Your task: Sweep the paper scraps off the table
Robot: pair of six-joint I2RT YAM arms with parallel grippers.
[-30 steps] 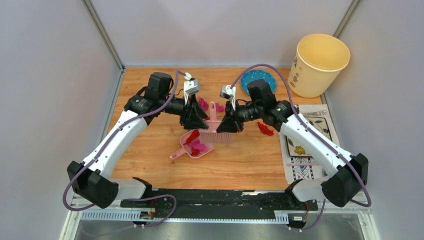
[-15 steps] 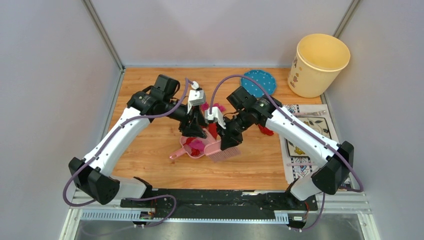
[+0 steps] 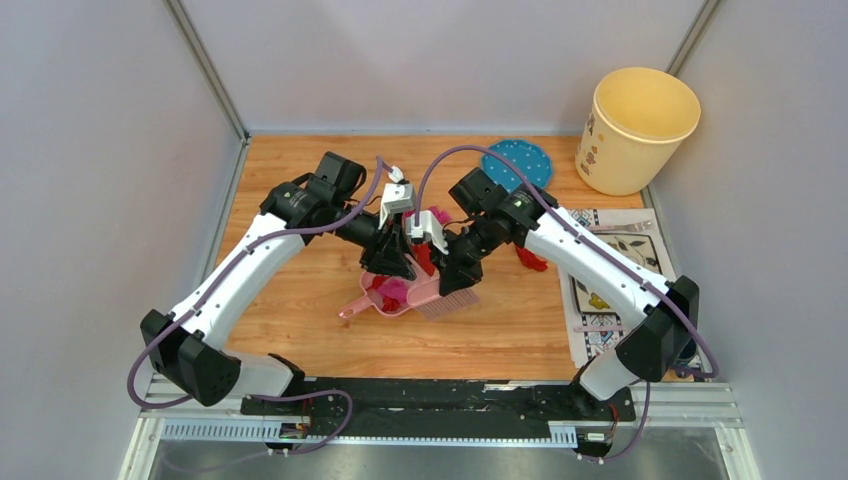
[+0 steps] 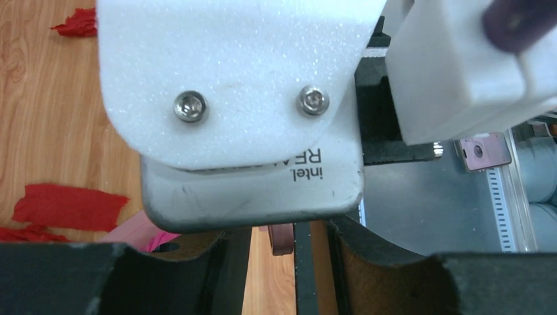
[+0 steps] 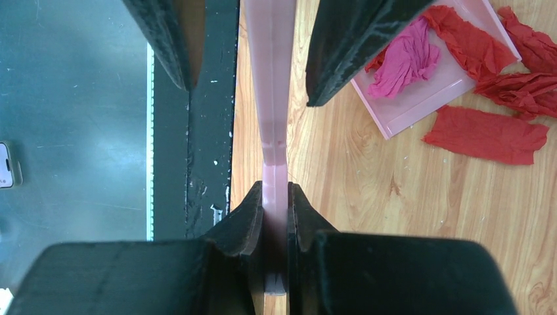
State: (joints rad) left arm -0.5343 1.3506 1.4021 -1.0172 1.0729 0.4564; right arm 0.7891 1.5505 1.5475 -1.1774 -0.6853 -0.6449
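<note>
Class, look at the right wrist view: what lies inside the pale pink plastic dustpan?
A magenta-pink crumpled paper scrap and a red one lie in the dustpan. A black gripper finger covers part of it, so anything there is hidden.

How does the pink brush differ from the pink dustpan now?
The brush is clamped by its head in the right hand; the dustpan rests on the table. The dustpan is a shallow tray holding red and magenta paper scraps; the brush has a long narrow handle. Both are pale pink plastic.
</note>
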